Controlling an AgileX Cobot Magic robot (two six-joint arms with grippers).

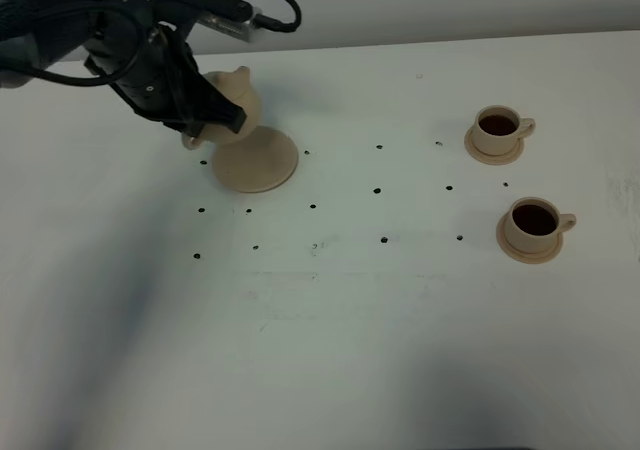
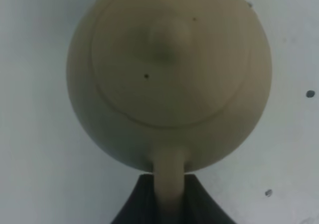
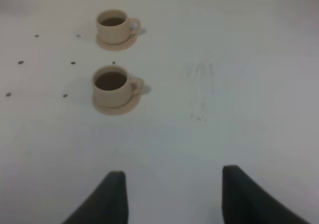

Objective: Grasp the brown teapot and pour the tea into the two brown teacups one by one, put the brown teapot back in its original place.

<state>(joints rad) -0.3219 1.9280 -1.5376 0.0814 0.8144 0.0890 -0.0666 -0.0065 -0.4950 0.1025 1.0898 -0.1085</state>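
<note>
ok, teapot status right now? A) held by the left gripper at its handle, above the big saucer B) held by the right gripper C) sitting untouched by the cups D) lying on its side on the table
A: the left gripper is shut on the brown teapot handle, just above the large saucer.

text: none legible | labels: none | numbers: none

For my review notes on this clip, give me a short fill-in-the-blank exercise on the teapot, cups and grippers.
1. The left gripper is shut on the teapot's ____.
2. Both teacups hold dark ____.
3. The large saucer has ____ resting flat on it.
4. The right gripper's jaws stand ____.

Missing words: handle; tea; nothing; open
</note>
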